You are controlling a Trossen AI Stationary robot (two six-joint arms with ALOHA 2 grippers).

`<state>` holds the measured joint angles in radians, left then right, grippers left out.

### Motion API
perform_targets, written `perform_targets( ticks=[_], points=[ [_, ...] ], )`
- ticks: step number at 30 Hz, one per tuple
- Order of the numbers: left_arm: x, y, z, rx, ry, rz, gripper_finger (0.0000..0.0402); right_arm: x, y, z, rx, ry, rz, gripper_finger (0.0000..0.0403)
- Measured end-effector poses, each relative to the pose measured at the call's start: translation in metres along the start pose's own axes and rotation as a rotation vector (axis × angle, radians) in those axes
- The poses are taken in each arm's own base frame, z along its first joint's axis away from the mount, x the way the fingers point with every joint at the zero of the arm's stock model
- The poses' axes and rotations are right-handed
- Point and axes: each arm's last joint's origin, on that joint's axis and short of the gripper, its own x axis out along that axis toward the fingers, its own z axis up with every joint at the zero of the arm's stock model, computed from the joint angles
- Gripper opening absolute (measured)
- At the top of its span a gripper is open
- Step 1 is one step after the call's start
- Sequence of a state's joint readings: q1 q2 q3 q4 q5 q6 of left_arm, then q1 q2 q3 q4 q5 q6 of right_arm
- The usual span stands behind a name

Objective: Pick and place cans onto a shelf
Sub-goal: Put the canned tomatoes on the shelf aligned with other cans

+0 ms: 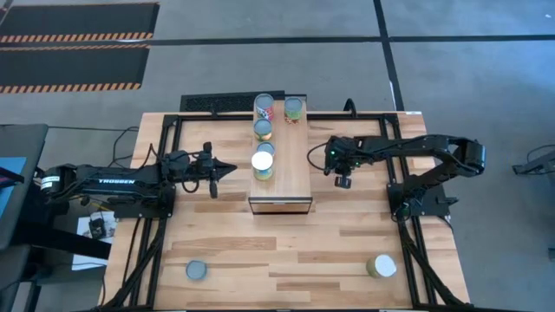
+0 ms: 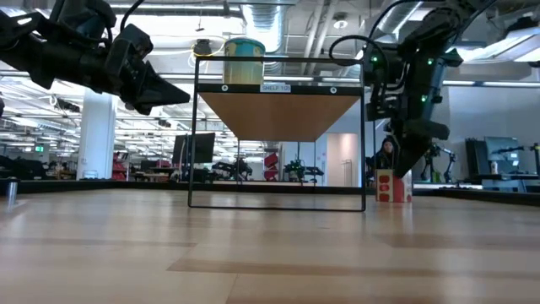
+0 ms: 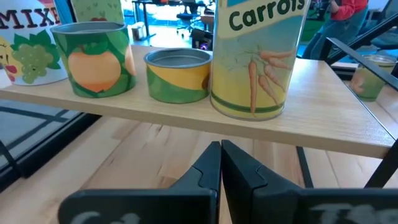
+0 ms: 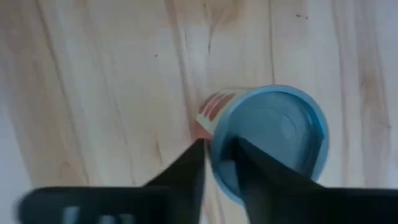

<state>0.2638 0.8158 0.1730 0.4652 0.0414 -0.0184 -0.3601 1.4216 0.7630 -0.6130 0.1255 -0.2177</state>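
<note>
- shelf (image 1: 290, 165): long light-wood box on a thin dark frame, mid-table between the two arms; in the low view its top stands well above the tabletop.
- cans on shelf, high view: red-and-white can (image 1: 264, 107) at the far end, grey-topped can (image 1: 294, 108) beside it, small green can (image 1: 263, 129) next in the row, then another can (image 1: 265, 149), then the white-topped can (image 1: 262, 162) nearest the front.
- left wrist view of the same row: tall carrots can (image 3: 256, 56), short yellow-green tin (image 3: 178, 74), orange-and-green can (image 3: 94, 57), white "mix" can (image 3: 28, 46), all upright on the shelf board.
- left gripper (image 1: 227, 169): level with the shelf, just beside its left side, pointing at the white-topped can; fingers (image 3: 202, 171) pressed together, nothing between them.
- right gripper (image 1: 343, 181): right of the shelf, pointing down at the table; in its wrist view the fingers (image 4: 186, 168) stand a narrow gap apart over the rim of a blue-grey-topped can (image 4: 273, 134) with a red-and-white label; whether they grip the rim cannot be told.
- same can, probably, in the low view: red can (image 2: 392, 187) standing on the table under the right gripper.
- loose cans on table (image 1: 286, 260): grey-topped can (image 1: 197, 270) front left, white-topped one (image 1: 381, 266) front right, well apart.
</note>
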Motion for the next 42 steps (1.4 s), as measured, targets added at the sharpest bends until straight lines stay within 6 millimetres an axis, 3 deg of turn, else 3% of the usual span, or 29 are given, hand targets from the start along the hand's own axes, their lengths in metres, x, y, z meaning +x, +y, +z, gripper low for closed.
perform_targets(
  ticks=[4, 10, 14, 20, 23, 32, 42],
  points=[
    [0.0, 0.0, 0.0, -0.001, 0.004, 0.005, 0.0, -0.018, -0.003, 0.002, -0.014, -0.003, 0.025, 0.0015],
    [0.0, 0.0, 0.0, -0.001, 0.002, 0.006, 0.0, -0.081, -0.014, 0.013, 0.02, -0.101, -0.019, 0.0028],
    [0.0, 0.0, 0.0, -0.001, 0.005, 0.005, 0.0, -0.123, -0.022, 0.026, 0.026, -0.234, -0.054, 0.001],
    [0.0, 0.0, 0.0, -0.021, 0.004, -0.003, 0.0, -0.164, -0.033, 0.052, -0.044, -0.371, -0.074, 0.0012],
    [0.0, 0.0, 0.0, -0.021, 0.005, -0.002, 0.0, -0.165, -0.035, 0.073, -0.129, -0.393, -0.023, 0.001],
    [0.0, 0.0, -0.001, -0.017, 0.005, 0.002, 0.0, -0.142, -0.047, 0.125, -0.304, -0.325, 0.022, 0.0016],
    [0.0, 0.0, -0.001, 0.015, 0.006, 0.004, 0.0, -0.121, -0.066, 0.147, -0.303, -0.277, 0.017, 0.0023]
  ],
)
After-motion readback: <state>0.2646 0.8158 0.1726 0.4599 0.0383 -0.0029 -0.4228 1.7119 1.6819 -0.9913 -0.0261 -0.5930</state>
